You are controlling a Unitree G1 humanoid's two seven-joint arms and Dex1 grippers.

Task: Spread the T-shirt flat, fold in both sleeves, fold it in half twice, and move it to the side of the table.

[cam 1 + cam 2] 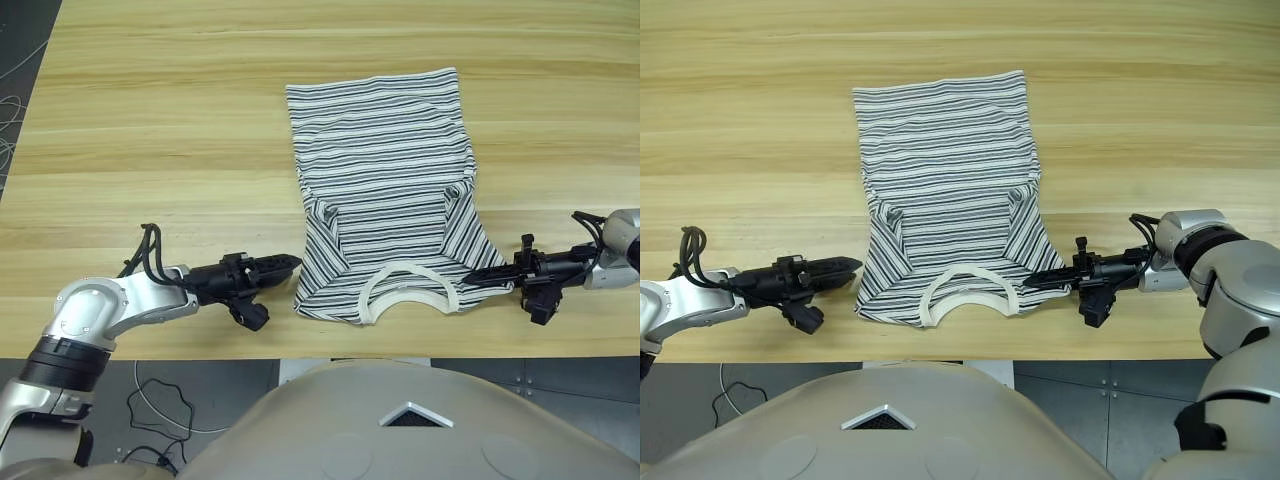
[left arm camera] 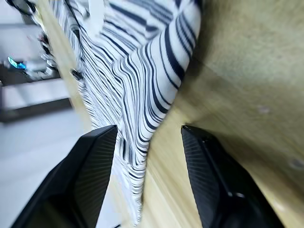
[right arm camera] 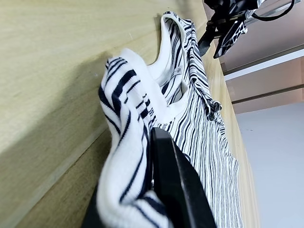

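**Striped shirt lying on the table, one shoulder pinched, the other flanked**

A black-and-white striped T-shirt [image 1: 385, 170] is lying flat on the light wooden plank table [image 1: 150, 120], near the middle of its near half. Its white ribbed collar [image 1: 371, 300] is pointing toward the robot and its hem is lying at the far end. Both sleeves [image 1: 322, 240] are lying folded inward over the body of the shirt, so the outline is looking close to a long rectangle that widens a little at the shoulders.

The left gripper [image 1: 285, 264] is lying low over the table just beside the shirt's left shoulder corner. In the left wrist view its two black fingers [image 2: 90, 175] are standing well apart, holding nothing, with the striped edge of the fabric showing in the gap ahead of them.

The right gripper [image 1: 478, 279] is sitting at the opposite shoulder corner, beside the collar. In the right wrist view the striped cloth is bunching up and wrapping against its black finger [image 3: 173, 185], so this claw is closing on the corner of the shirt and lifting it slightly off the wood.
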